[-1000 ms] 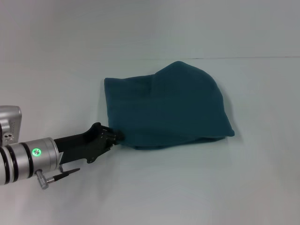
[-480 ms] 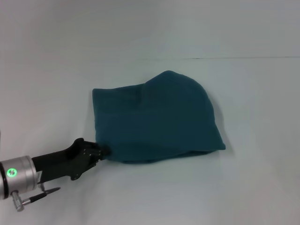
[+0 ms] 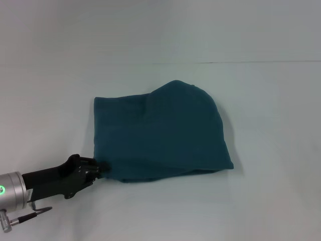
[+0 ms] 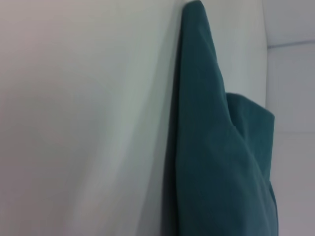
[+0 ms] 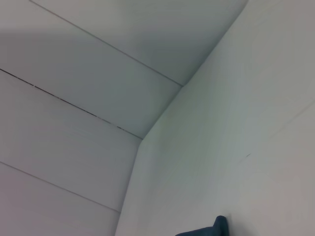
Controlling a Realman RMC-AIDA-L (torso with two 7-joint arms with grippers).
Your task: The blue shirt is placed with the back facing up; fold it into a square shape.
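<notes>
1. The left gripper (image 3: pixel 99 169), black, sits low at the near-left corner of the soft dark teal-blue cotton shirt (image 3: pixel 160 131), clamped on that corner.
2. The shirt lies folded into a flat, roughly rectangular shape (plain side up) on the smooth pale white desk (image 3: pixel 261 201).
3. A pale panelled wall (image 5: pixel 74 98) stands behind.
</notes>
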